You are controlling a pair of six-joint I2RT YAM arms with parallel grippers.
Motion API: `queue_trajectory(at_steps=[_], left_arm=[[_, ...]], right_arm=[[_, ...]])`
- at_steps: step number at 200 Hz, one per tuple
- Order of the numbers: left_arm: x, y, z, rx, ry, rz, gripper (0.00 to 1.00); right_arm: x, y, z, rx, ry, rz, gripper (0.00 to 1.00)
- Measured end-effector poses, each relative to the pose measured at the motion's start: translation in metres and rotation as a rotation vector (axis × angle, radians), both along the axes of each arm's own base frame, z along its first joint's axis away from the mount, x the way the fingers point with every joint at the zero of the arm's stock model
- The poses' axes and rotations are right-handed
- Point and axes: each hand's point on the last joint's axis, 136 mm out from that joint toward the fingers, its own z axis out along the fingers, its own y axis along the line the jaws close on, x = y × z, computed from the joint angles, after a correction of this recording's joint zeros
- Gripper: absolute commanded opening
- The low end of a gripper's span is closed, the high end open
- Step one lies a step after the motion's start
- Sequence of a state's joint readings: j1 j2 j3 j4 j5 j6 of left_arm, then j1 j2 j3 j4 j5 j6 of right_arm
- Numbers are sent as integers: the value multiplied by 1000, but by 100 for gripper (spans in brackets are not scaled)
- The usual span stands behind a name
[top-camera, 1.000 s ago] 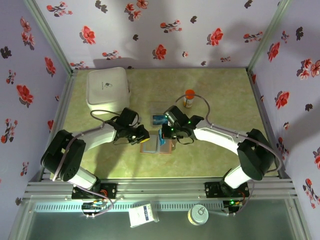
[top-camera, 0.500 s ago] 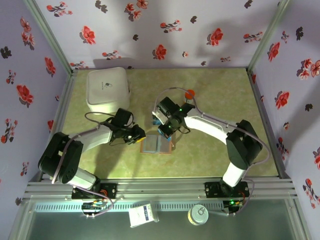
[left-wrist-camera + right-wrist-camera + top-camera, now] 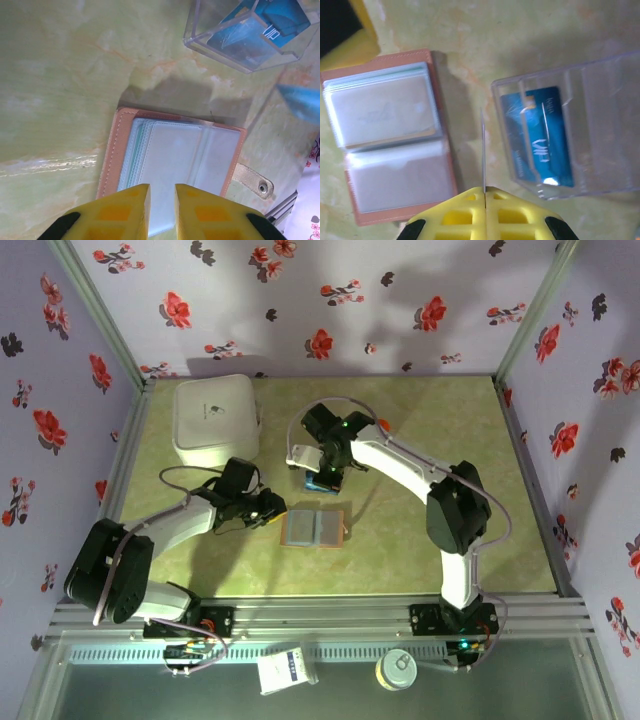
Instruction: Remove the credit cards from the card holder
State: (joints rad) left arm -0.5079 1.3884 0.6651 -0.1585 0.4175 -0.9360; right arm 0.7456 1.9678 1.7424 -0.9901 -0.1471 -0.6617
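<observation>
- Card holder (image 3: 313, 527) lies open and flat on the green marbled tabletop (image 3: 423, 555). It sits mid-table, just on the near side of the clear tray (image 3: 318, 480).
- It has a brown leather-look cover with cloudy clear sleeves stacked on both halves. A snap tab (image 3: 256, 183) sticks out past one edge.
- The sleeves read pale, with a greenish edge peeking out of the stack in the left wrist view. I can't tell how many cards are inside.
- The tray holds one blue card (image 3: 540, 135) lying in a slot.
- Right gripper (image 3: 484, 192) has its fingers pinched together on a teal credit card (image 3: 483, 145). Its own camera sees the card edge-on, as a thin line.
- That line falls over the strip of table between the holder and the tray's edge, just beside the tray.
- Right arm reaches far and across to the left, elbow folded, with the wrist over the tray.
- Left gripper (image 3: 160, 192) has its yellow fingers a narrow gap apart with nothing between them.
- It points at the holder from that holder's left edge. I can't tell if it's touching.
- Left arm lies low, running from the near-left base toward mid-table.
- White box (image 3: 215, 418) sits far-left, well apart from the holder.
- An orange cap (image 3: 381, 426) shows beside the right forearm.
- There is open tabletop to the right of the holder and on its near side. Floral walls (image 3: 330, 300) close in the left, far and right sides.
</observation>
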Motion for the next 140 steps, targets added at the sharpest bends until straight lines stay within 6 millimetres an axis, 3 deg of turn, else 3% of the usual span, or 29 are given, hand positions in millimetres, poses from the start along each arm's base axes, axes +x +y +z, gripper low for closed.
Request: queue_trajectory(at_steps=[70, 140], left_arm=[[5, 12, 0, 10, -7, 42, 20], [6, 14, -8, 21, 14, 48, 20]], right_arm=[[41, 13, 8, 16, 37, 89, 0], [55, 2, -14, -12, 118, 83, 0]])
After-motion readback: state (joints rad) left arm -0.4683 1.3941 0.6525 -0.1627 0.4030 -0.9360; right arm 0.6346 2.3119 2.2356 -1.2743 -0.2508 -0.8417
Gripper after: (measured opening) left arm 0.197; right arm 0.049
